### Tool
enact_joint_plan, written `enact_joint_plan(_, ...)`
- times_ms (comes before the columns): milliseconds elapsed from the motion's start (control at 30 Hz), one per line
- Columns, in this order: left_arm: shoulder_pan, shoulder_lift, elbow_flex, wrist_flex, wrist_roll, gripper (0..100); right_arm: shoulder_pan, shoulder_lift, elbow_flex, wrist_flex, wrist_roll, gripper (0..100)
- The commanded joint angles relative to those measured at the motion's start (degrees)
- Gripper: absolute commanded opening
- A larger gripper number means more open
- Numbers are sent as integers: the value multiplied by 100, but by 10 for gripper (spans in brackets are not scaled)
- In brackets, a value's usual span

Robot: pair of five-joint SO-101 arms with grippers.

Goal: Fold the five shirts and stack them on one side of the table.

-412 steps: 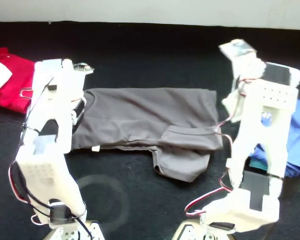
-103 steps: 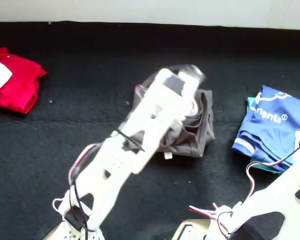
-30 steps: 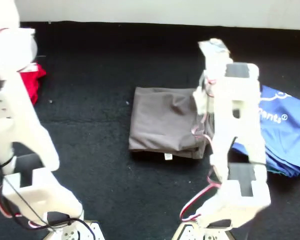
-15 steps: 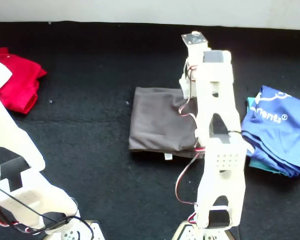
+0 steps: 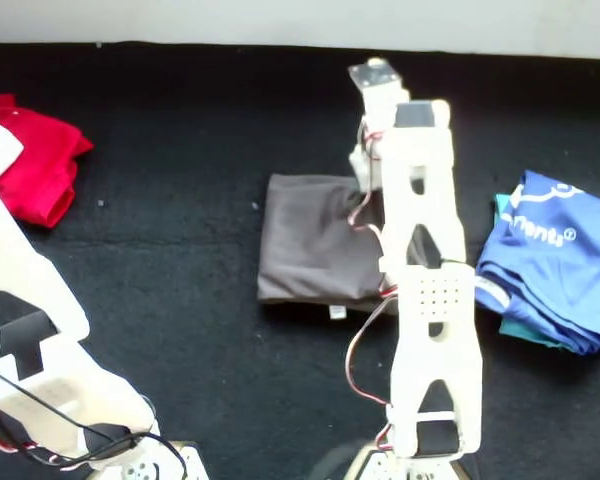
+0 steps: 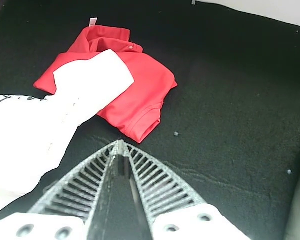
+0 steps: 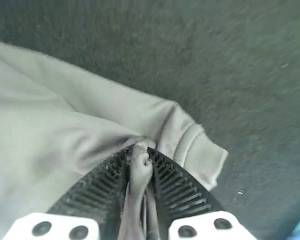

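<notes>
Grey shirt (image 7: 55,125) has a fold pinched between the right jaws.

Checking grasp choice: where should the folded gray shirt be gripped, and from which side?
Grip the gray shirt at its bunched right edge, coming from the robot's right side: the folded layers meet there, so one pinch probably gathers them all. The right claw pinches fabric there.

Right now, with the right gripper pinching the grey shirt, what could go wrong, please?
The right gripper pinches a small bunch of the grey shirt near a corner, so lifting may unfold it or let it slip. The blue shirt lies beside that arm; a sideways sweep could rumple it.
</notes>
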Motion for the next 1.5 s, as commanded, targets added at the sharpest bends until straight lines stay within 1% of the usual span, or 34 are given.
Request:
enact_joint_plan(0,-4,-22,-163,9,-44,7,180,-92,-558,66,229,8)
enact_joint_plan(133,-4,-22,-154,9,-44,7,215,-57,-602,66,466,16)
enact_joint_plan(300,-4,-31,75,0,-53,7,224,-40,-585,154,440,101)
enact_joint_plan(367,-13,-40,233,0,-53,7,207,-40,-585,207,440,116)
enact_joint_plan(467,-13,-40,295,0,-53,7,207,-40,-585,347,457,112)
enact_joint_plan(633,40,-31,330,-9,-53,7,233,-40,-585,365,457,12)
enact_joint_plan(667,48,-31,330,-9,-53,7,233,-40,-585,418,457,6)
enact_joint_plan(800,57,-31,330,-9,-53,7,207,-57,-629,611,457,7)
enact_joint_plan(1000,57,-31,330,-9,-53,7,338,-110,-646,602,466,7)
enact_joint_plan(1333,48,-57,330,-9,-53,7,558,-48,-602,-391,1037,7)
enact_joint_plan(1467,48,-84,330,-9,-53,7,629,-40,-593,-497,1064,12)
